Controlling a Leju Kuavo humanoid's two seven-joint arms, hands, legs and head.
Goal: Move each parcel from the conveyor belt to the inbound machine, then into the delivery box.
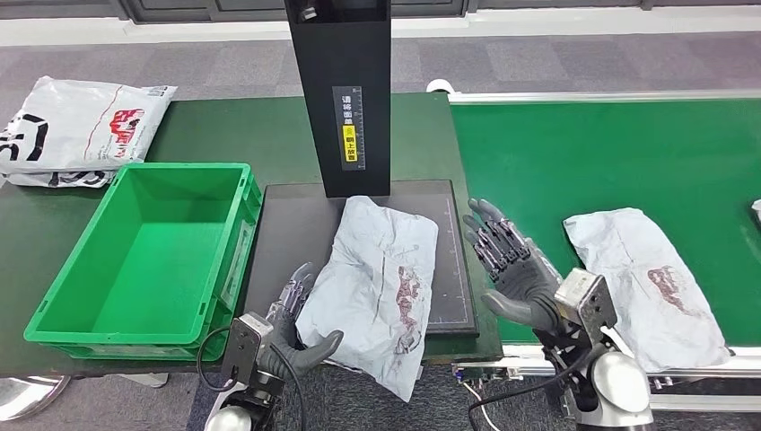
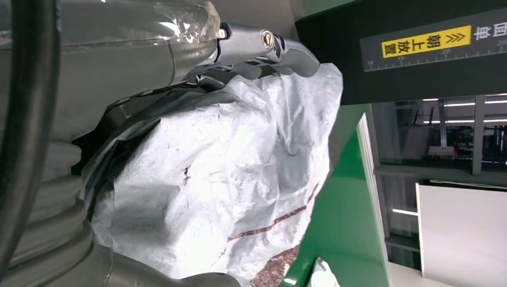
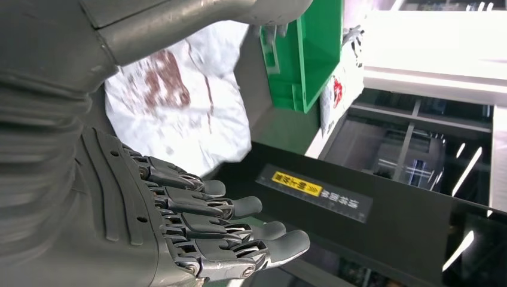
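Observation:
A crumpled grey parcel (image 1: 381, 283) with a red print lies on the black plate of the inbound machine (image 1: 292, 224), its near end hanging over the plate's front edge. My left hand (image 1: 292, 321) rests open against the parcel's near left edge, thumb on top and fingers against its side. In the left wrist view the parcel (image 2: 227, 179) sits between the fingers (image 2: 263, 46) and the thumb. My right hand (image 1: 510, 268) is open with its fingers spread, palm towards the parcel, and stands apart from it beside the plate's right edge. A second grey parcel (image 1: 648, 283) lies on the green conveyor belt (image 1: 610, 153).
The green delivery box (image 1: 153, 256) stands empty to the left of the machine plate. A white printed bag (image 1: 76, 130) lies on the table at the far left. The machine's black post (image 1: 341, 90) rises behind the parcel.

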